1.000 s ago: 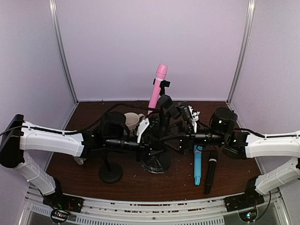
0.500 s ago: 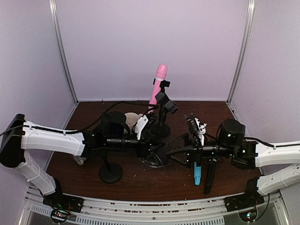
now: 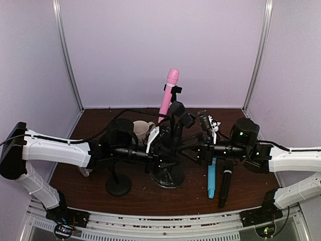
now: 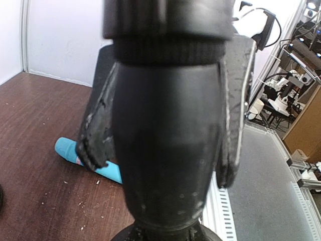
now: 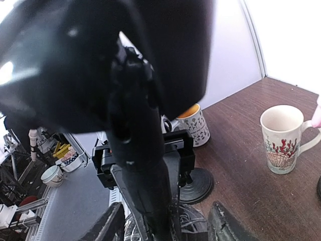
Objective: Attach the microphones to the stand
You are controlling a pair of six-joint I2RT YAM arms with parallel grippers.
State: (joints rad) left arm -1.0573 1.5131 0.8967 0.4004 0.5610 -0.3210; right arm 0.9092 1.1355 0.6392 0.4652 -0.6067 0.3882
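Crowded centre, open margins.
The stand (image 3: 168,176) fills the middle of the worktop (image 3: 165,202), and both arms meet at it: the left gripper (image 4: 160,165) is clamped on its pole, and the right gripper (image 5: 165,228) has its jaws apart with a black bar between them. Behind, the mug (image 3: 142,129) and the pink mic (image 3: 168,95) block the rear centre; a small second stand (image 3: 119,186) sits beneath the left arm (image 3: 55,150). Right of the main base the blue mic (image 3: 211,181) and black mic (image 3: 224,187) lie close side by side under the right arm (image 3: 291,160). Bare board shows along the front strip, at front left and in the back right corner; walls (image 3: 160,50) close three sides.
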